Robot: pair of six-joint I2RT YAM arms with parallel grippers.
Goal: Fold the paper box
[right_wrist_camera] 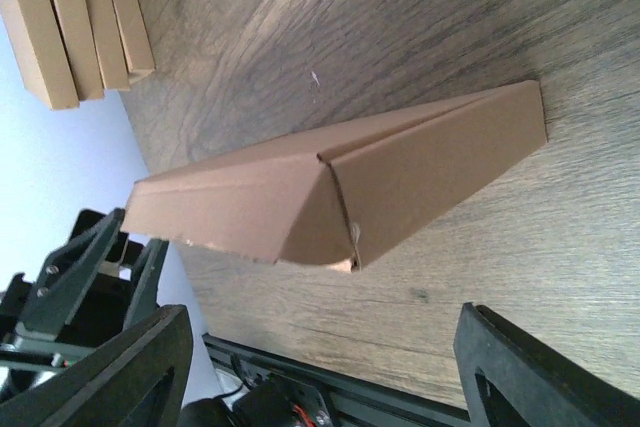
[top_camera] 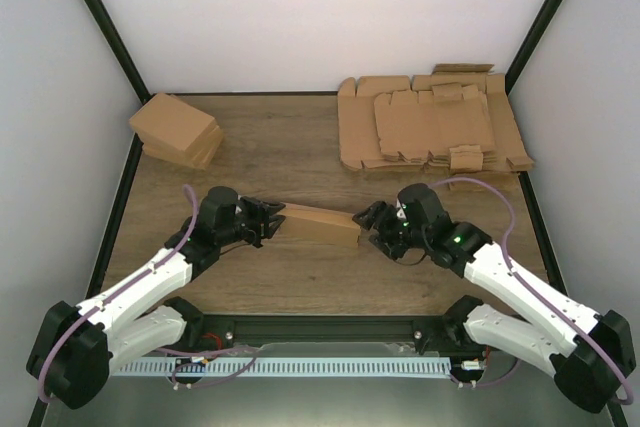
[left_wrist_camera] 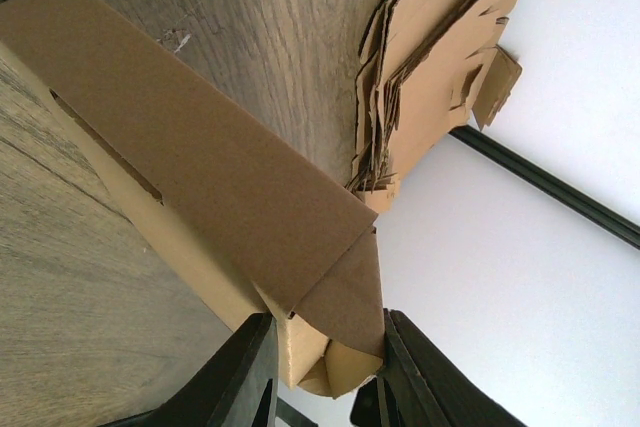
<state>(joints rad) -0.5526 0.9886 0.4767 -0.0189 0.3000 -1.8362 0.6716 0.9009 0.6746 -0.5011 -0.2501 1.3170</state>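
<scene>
Brown paper box [top_camera: 320, 224] held folded above wooden table [top_camera: 290, 152], left gripper [top_camera: 272, 221] clamped on its left end, right gripper [top_camera: 366, 219] spread wide at its right end, not touching

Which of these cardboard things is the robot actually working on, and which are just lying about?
Part of the job:
- paper box, partly folded, in the middle
- left gripper, closed on one end of it
- right gripper, open, near the other end

Just lying about:
- stack of flat cardboard sheets, back right
- pile of folded cartons, back left
</scene>
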